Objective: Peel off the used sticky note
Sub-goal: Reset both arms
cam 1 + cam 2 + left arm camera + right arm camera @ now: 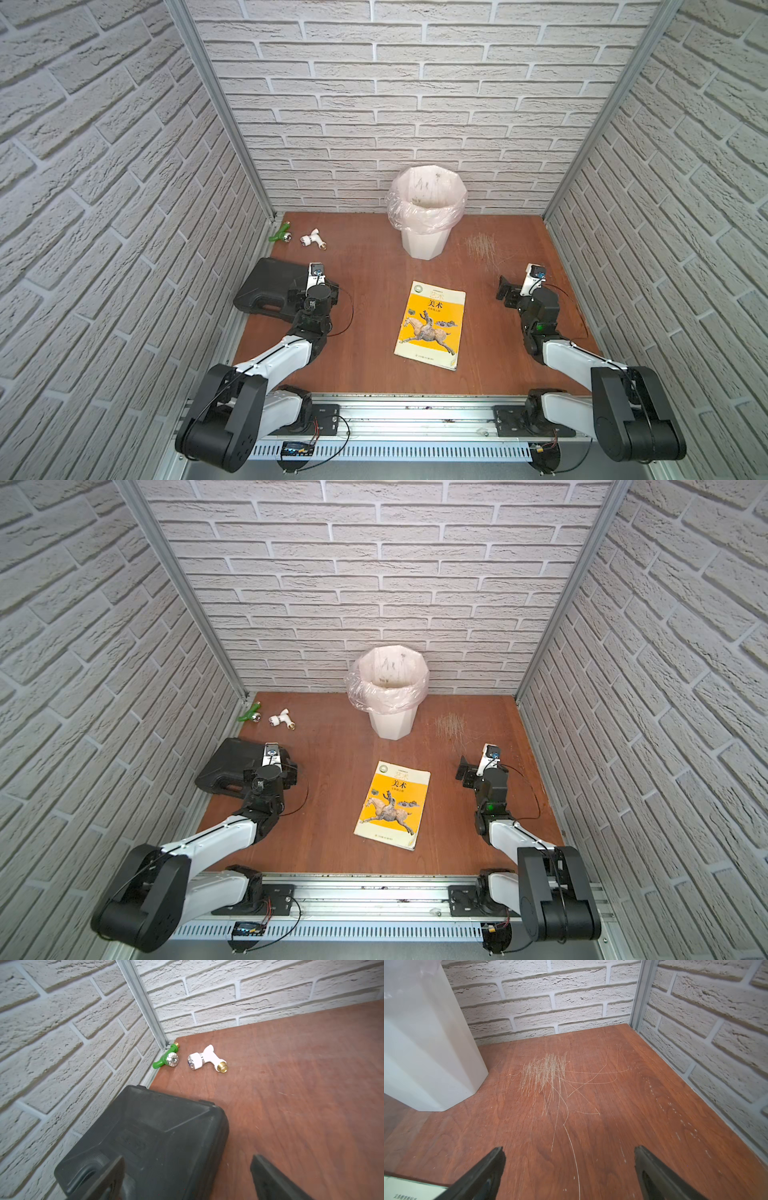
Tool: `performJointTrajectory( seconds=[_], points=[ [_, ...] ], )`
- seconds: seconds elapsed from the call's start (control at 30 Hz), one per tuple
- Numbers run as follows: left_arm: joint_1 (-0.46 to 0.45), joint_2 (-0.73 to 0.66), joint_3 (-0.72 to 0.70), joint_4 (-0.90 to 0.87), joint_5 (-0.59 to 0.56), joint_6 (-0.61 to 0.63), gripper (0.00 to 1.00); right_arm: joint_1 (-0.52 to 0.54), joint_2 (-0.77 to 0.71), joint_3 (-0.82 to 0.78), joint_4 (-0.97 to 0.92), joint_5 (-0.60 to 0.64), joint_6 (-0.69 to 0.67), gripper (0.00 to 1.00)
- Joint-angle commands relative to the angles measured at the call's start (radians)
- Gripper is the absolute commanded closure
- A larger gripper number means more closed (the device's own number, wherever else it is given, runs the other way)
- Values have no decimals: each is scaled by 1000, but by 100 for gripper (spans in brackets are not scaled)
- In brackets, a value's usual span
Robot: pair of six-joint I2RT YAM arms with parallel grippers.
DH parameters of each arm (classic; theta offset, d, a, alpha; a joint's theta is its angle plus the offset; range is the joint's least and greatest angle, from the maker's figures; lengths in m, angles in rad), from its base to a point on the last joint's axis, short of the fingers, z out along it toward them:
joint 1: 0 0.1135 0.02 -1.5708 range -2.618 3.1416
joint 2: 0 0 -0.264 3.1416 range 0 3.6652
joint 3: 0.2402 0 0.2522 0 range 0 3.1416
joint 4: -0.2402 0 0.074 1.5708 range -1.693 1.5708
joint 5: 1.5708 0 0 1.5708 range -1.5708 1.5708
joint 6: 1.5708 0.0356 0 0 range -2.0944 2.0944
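Observation:
The used sticky note is out of view in every frame. A closed yellow-orange book (430, 324) with a horse picture lies flat in the middle of the wooden table in both top views (392, 804); a corner of the book (409, 1188) shows in the right wrist view. My left gripper (312, 291) hovers left of the book, over the edge of a black case, open and empty (187, 1159). To the right of the book my right gripper (521, 284) stands open above bare, scratched wood with nothing between its fingers (570, 1151).
A white bin (426, 212) lined with a clear bag stands at the back centre. The black plastic case (268, 286) lies at the left wall. A green tap (280, 233) and a white tap (312, 240) lie in the back left corner. Brick walls enclose three sides.

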Motion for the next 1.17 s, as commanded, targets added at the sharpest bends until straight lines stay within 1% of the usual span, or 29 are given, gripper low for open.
performJointTrajectory(
  seconds=[0.0,0.07,0.1,0.17,0.2,0.27,0.3,0.33,0.37,0.4,0.43,0.8,0.93,1.13],
  points=[
    [63,115,-34,289,96,63,2,-5,97,-22,197,5,-46,0],
    [80,187,-29,353,156,84,2,-4,159,-15,265,6,-45,0],
    [87,219,-25,382,193,96,2,-3,188,-2,261,0,-46,0],
    [95,270,-14,412,221,106,2,-3,242,20,275,-66,-72,0],
    [103,259,-6,377,245,92,2,-3,281,27,293,-81,-76,0],
    [149,269,6,345,354,62,2,-1,317,44,336,-137,-95,0],
    [173,303,16,350,395,42,2,-2,301,71,271,-163,-107,0],
    [184,341,37,373,398,46,2,-2,288,105,191,-185,-117,0],
    [189,316,63,268,414,30,2,-1,291,126,112,-199,-125,0],
    [211,329,67,275,459,28,2,4,299,139,117,-196,-133,0],
    [219,322,71,263,472,19,2,10,304,131,144,-194,-138,0],
    [225,324,72,261,477,15,2,16,304,134,132,-187,-140,0],
    [225,325,75,254,479,17,2,31,312,160,92,-173,-153,0],
    [225,324,74,253,479,15,2,31,305,147,106,-173,-153,0]
  ],
)
